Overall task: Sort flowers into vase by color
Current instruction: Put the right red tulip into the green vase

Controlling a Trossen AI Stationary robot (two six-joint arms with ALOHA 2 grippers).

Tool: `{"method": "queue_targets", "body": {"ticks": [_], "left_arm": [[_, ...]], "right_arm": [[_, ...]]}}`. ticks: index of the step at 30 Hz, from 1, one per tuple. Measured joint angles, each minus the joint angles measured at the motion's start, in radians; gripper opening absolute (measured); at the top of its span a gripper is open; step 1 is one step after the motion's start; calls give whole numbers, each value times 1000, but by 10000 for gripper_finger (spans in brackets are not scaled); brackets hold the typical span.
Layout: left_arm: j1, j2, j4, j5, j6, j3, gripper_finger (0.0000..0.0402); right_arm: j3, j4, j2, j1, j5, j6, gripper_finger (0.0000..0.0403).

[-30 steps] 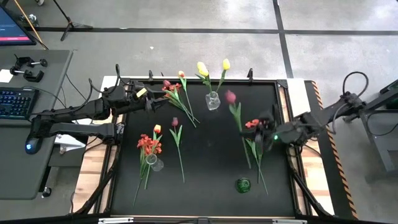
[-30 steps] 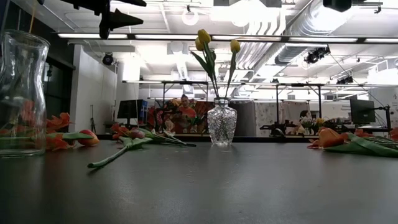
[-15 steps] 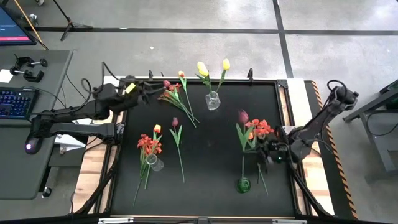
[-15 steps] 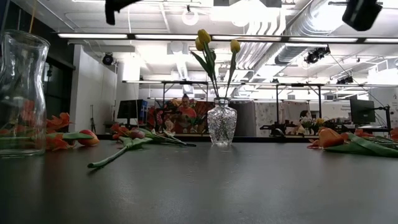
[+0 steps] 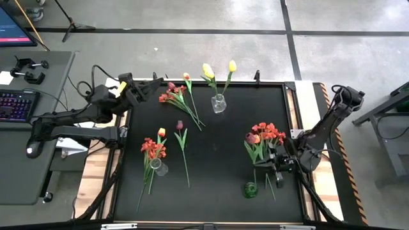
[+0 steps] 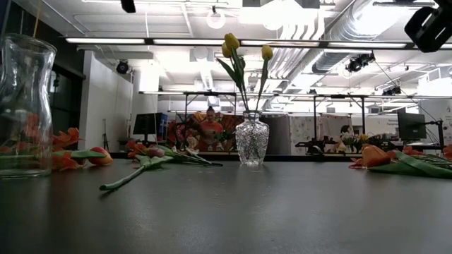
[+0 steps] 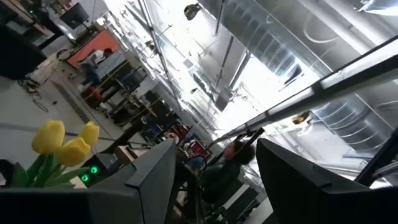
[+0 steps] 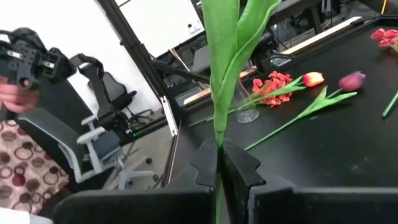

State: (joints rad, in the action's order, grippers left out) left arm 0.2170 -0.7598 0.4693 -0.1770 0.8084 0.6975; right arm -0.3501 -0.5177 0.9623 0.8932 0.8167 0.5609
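My right gripper [image 5: 261,165] is over the table's right half, shut on the green stem [image 8: 217,134] of a maroon-headed tulip [image 5: 251,137]. Red flowers [image 5: 268,131] show right beside that head. A small green vase [image 5: 250,189] stands just nearer than the stem. Far centre, a clear vase [image 5: 218,103] holds yellow tulips [image 6: 232,42]. Another clear vase [image 5: 158,167] with red flowers [image 5: 152,148] is at the near left. Loose flowers [image 5: 176,96] lie at the far left. My left gripper [image 5: 160,85] is raised there, open and empty. My right gripper pinches the tulip's stem [image 8: 217,144] between its two fingers, just below the leaves [image 8: 239,37]. The fingers come level from the table's right and lie across the stem. Stem and leaves rise from the hold. I cannot tell whether the stem's lower end touches anything.
A single maroon tulip [image 5: 181,126] and an orange one [image 5: 162,132] lie left of centre. Beyond the table's left edge stand a desk with a keyboard [image 5: 16,105] and a chair [image 8: 106,112]. A person's hand [image 8: 15,96] shows in the right wrist view.
My right gripper, shut throughout, has sunk and gone toward the near edge with the tulip. The maroon head has swung from the far side down beside the red flowers. My left gripper has risen, rolled and tipped its fingers upward, staying open.
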Motion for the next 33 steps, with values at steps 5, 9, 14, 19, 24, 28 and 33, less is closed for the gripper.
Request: {"method": "queue_targets", "body": {"ticks": [5,9,14,19,24,28,33], "left_arm": [[-26,-20,2,-42,1,0,211],[-43,-44,2,-68,1,0,211],[-44,-79,4,-71,19,0,211],[-44,-109,4,-70,69,0,211],[-44,-121,4,-69,80,0,211],[-43,-121,5,-69,80,0,211],[-43,-121,8,-69,79,0,211]], "right_arm": [[6,-45,0,-3,5,-53,0],[6,-151,-2,2,-23,-119,0],[6,-136,-3,6,-47,-116,0],[6,-87,-2,6,-36,-118,0],[6,-84,-2,-12,-34,-132,0],[6,-84,1,-23,-34,-124,0],[6,-53,25,-23,-41,-69,0]]}}
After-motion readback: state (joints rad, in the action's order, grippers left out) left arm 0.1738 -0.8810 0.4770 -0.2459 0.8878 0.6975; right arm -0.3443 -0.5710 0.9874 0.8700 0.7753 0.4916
